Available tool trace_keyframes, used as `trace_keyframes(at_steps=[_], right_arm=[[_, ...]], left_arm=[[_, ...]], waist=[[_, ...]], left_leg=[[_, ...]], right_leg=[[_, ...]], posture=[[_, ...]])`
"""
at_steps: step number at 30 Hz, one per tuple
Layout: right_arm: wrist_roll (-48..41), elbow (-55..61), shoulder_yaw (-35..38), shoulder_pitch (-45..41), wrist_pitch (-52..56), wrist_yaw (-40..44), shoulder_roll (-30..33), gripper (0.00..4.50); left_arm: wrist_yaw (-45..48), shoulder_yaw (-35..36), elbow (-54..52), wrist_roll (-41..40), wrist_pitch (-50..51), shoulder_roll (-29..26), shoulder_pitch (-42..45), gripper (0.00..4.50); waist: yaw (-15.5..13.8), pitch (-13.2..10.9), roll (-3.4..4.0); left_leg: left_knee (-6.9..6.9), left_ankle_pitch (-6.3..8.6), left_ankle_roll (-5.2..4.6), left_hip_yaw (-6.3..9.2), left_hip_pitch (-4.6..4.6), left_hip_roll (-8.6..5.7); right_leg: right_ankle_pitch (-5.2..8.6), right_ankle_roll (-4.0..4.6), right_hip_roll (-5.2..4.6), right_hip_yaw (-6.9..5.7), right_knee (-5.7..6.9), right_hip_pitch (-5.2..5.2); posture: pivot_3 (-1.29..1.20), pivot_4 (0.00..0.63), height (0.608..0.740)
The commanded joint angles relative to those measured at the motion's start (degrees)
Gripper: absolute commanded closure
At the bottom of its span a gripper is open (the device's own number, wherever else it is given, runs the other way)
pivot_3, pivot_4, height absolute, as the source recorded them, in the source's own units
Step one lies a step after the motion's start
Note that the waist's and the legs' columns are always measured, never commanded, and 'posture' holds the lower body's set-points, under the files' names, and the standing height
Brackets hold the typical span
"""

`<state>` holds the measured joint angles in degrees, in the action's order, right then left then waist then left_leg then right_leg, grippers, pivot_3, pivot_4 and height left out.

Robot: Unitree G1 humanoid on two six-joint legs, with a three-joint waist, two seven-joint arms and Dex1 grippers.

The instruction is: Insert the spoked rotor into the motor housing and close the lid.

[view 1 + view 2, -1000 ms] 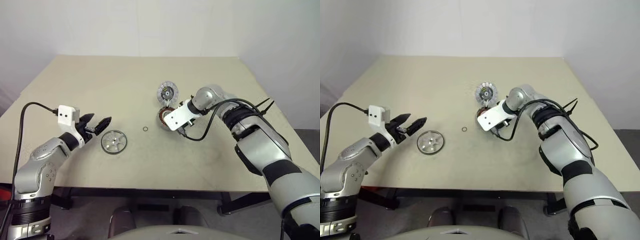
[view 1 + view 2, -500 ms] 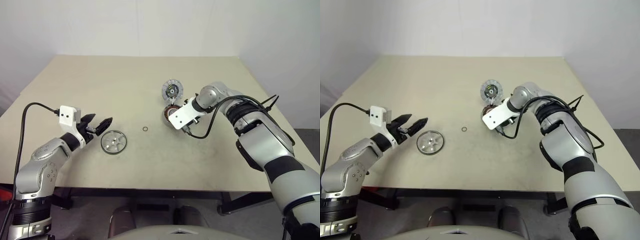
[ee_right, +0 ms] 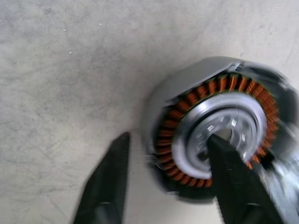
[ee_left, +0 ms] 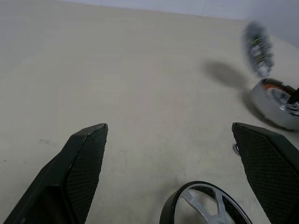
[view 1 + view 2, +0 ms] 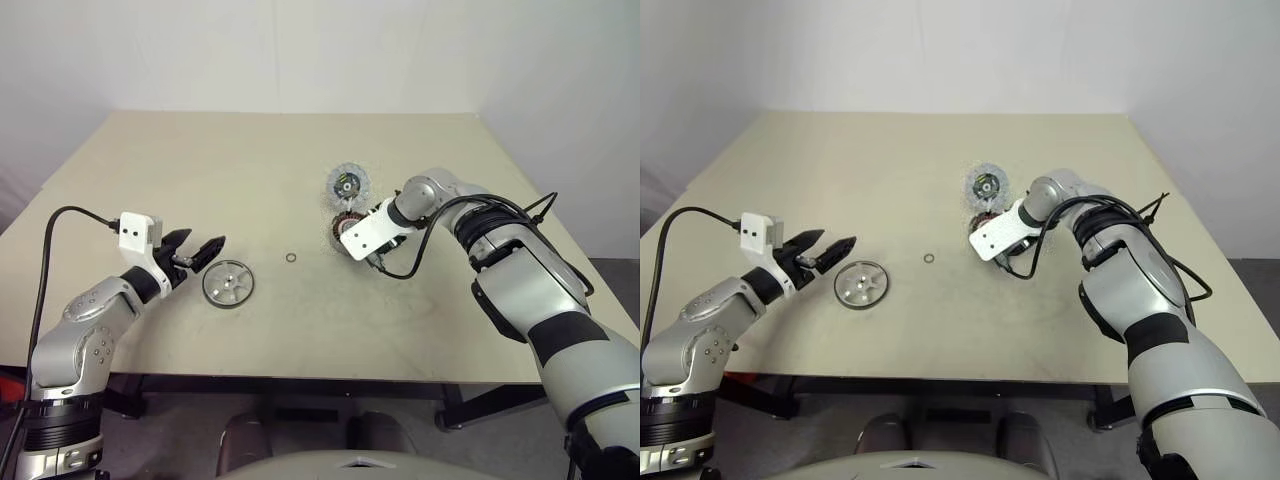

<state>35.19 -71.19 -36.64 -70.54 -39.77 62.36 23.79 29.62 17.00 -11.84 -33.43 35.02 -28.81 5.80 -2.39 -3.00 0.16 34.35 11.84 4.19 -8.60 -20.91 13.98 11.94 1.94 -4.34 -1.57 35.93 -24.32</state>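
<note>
The spoked rotor (image 5: 228, 284) lies flat on the table, just ahead of my left gripper (image 5: 205, 238), which is open and holds nothing. The motor housing (image 3: 187, 100), with copper windings inside, rests near the table's middle. My right gripper (image 3: 168, 137) points down over it, open: one finger (image 3: 233, 182) is in the hollow centre, the other (image 3: 105, 186) stands outside the wall with a small gap. In the eye views its white wrist block covers most of the housing (image 5: 338, 226). The lid (image 5: 347, 184) stands tilted on edge just behind the housing and looks blurred.
A small metal ring (image 5: 290, 258) lies on the beige table (image 5: 200, 170) between the rotor and the housing. A black cable (image 5: 60, 215) loops from my left wrist over the table's left edge.
My right gripper slid the housing slightly to the right, and the lid went with it. The right jaws have spread wider. The lid is now blurred. The left arm has not moved.
</note>
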Motion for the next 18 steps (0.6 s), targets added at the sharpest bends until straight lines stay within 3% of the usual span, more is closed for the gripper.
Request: trace_keyframes(at_steps=[1, 2, 3, 14, 18], right_arm=[[0.0, 1.05, 0.75, -1.89, -0.83, -1.18, 0.49, 0.49], [0.15, 1.14, 0.71, -2.07, -0.79, -1.66, 0.39, 0.08], [0.05, 1.19, 0.8, -2.31, -0.57, -1.56, 0.27, 0.03], [-9.44, 7.91, 7.57, -2.48, -0.65, 5.91, -0.07, 0.03], [-21.83, 19.06, 15.74, 1.92, 13.13, 9.31, -4.63, 0.03]], left_arm=[[-0.17, 0.69, -2.03, -0.41, -0.41, -0.2, 0.35, 0.0], [-0.18, 0.69, -2.0, -0.39, -0.45, -0.19, 0.36, 0.0], [-0.16, 0.69, -1.98, -0.38, -0.49, -0.2, 0.37, 0.0], [-0.01, 0.52, -1.87, -0.57, -0.39, -0.08, 0.39, 0.0], [0.14, 0.35, -1.9, -0.72, -0.24, 0.01, 0.2, 0.0]], waist=[[0.01, 0.0, 0.0], [0.02, 0.0, 0.0], [0.02, 0.0, 0.0], [0.03, 0.0, 0.0], [0.11, 0.01, -0.02]], left_leg=[[0.0, 0.0, 0.0, 0.0, 0.0, 0.0], [0.0, 0.0, 0.0, 0.0, -0.01, 0.0], [0.0, 0.0, 0.0, 0.0, 0.0, 0.0], [0.09, 0.0, -0.01, 0.0, 0.01, 0.01], [0.17, 0.01, -0.01, 0.0, 0.02, 0.03]], right_leg=[[0.0, 0.0, 0.0, 0.0, 0.0, 0.0], [0.0, 0.0, 0.0, 0.0, 0.0, 0.0], [0.0, 0.0, 0.0, 0.0, 0.0, 0.0], [0.0, 0.0, 0.0, 0.01, 0.09, 0.0], [0.0, 0.0, 0.01, 0.04, 0.25, -0.01]], posture=[[0.0, 0.0, 0.74], [0.0, 0.0, 0.74], [0.0, 0.0, 0.74], [0.0, 0.0, 0.74], [0.0, 0.0, 0.74]])
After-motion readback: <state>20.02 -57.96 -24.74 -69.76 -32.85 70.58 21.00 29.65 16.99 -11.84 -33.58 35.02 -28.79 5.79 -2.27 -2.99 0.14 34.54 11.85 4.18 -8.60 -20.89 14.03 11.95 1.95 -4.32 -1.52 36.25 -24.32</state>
